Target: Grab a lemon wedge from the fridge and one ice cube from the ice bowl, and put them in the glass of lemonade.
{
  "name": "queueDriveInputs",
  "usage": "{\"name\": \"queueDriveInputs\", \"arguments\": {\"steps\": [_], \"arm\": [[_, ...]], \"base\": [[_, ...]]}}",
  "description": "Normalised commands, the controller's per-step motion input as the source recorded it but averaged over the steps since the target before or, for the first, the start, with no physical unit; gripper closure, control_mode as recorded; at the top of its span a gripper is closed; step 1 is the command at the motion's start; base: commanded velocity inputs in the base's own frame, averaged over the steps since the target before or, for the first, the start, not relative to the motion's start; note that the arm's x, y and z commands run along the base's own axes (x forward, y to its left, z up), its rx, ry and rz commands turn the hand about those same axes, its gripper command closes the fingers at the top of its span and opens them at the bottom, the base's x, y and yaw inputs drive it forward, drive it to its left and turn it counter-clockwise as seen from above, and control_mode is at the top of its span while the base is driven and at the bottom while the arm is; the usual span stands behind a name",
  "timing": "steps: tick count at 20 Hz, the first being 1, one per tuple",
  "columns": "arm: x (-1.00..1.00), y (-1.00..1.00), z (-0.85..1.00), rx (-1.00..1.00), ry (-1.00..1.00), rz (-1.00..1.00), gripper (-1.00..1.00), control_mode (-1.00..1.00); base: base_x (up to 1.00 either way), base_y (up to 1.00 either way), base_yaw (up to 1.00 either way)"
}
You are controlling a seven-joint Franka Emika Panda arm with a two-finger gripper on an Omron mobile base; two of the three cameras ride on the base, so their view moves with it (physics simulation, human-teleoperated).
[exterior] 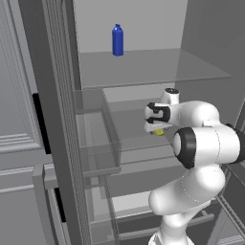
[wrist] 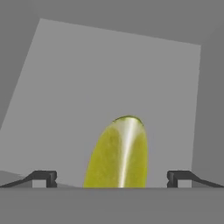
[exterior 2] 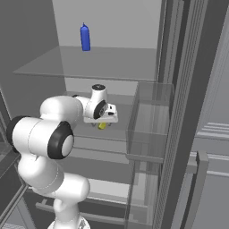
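1. Looking from behind on the left, I see the arm folded at the elbow and reaching forward into the open fridge (exterior: 143,72), its wrist level over a clear middle shelf (exterior: 134,143). The lemon wedge (exterior: 159,132) shows as a yellow speck just under the hand. A blue bottle (exterior: 117,40) stands on the shelf above, well apart.

2. From the right side, the hand points downward over the same shelf, with the wedge (exterior 2: 102,126) directly beneath the gripper (exterior 2: 101,121). A clear door bin (exterior 2: 147,125) hangs near, to the right of the wrist.

3. Along the hand, the two fingertips (wrist: 44,177) stand spread wide with the wedge (wrist: 118,153) lying between them, nothing pinched yet.

4. My worry: the wedge is small, curved and probably slick, so closing off-centre could squirt it sideways across the shelf. It seems to sit close to centre between the tips, though one may still touch first and push it.
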Motion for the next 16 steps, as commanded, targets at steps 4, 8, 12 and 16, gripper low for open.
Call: {"name": "queueDriveInputs", "arguments": {"steps": [4,8,12,16], "arm": [[0.0,0.0,0.0,0.0,0.01,-0.13,-1.0,-1.0],[0.0,0.0,0.0,0.0,0.01,-0.13,-1.0,-1.0],[-0.05,0.0,0.0,0.0,0.02,-0.04,-1.0,-1.0],[-0.16,0.0,-0.24,0.0,0.02,0.0,-1.0,-1.0]], "base": [[0.0,0.0,0.0],[0.0,0.0,0.0],[0.0,0.0,0.0],[0.0,0.0,0.0]]}}
